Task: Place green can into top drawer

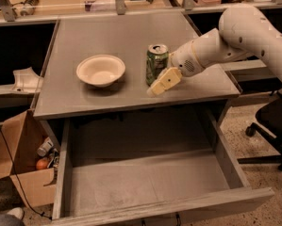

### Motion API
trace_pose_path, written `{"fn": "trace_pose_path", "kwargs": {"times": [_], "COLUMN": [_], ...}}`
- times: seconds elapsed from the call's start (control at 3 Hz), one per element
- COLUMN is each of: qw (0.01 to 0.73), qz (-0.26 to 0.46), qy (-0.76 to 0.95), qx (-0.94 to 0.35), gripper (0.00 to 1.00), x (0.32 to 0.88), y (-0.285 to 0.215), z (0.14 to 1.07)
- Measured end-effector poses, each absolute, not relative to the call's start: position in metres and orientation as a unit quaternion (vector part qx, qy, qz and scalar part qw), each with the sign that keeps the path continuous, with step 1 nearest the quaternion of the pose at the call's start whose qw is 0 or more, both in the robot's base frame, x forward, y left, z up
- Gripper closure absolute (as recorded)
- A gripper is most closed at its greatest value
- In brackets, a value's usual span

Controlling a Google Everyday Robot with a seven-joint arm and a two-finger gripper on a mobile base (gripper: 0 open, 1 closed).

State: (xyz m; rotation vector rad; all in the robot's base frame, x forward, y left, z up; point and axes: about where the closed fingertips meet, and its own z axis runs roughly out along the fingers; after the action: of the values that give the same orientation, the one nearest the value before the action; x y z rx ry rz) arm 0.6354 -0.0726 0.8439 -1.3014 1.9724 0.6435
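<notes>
A robot's white arm reaches in from the right across a grey table (107, 32), bringing its pincer (159, 84) to the lower right flank of the green can (157, 62). The can stands upright near the table's front edge. The pincer is spread wide open and not yet pinching the can.

The low, sideways approach suits a smooth aluminium cylinder, which is best taken across its body rather than by the silver, tabbed top. Directly below, the top drawer (145, 182) is pulled fully out, its flat grey bottom bare and its low walls easy to clear, ready to receive the can.

A cream round bowl (100, 69), matte and shallow, sits to the can's left, apart from it. A brown cardboard box (22, 173) rests on the floor at left.
</notes>
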Motion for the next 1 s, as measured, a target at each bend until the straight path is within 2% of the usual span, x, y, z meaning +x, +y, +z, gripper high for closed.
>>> {"fn": "trace_pose_path", "kwargs": {"times": [0.67,1.0], "qw": [0.345,0.356], "qz": [0.251,0.256], "qy": [0.754,0.742], "qx": [-0.500,-0.507], "gripper": [0.00,0.03], "x": [0.640,0.650], "y": [-0.068,-0.055], "z": [0.846,0.857]}}
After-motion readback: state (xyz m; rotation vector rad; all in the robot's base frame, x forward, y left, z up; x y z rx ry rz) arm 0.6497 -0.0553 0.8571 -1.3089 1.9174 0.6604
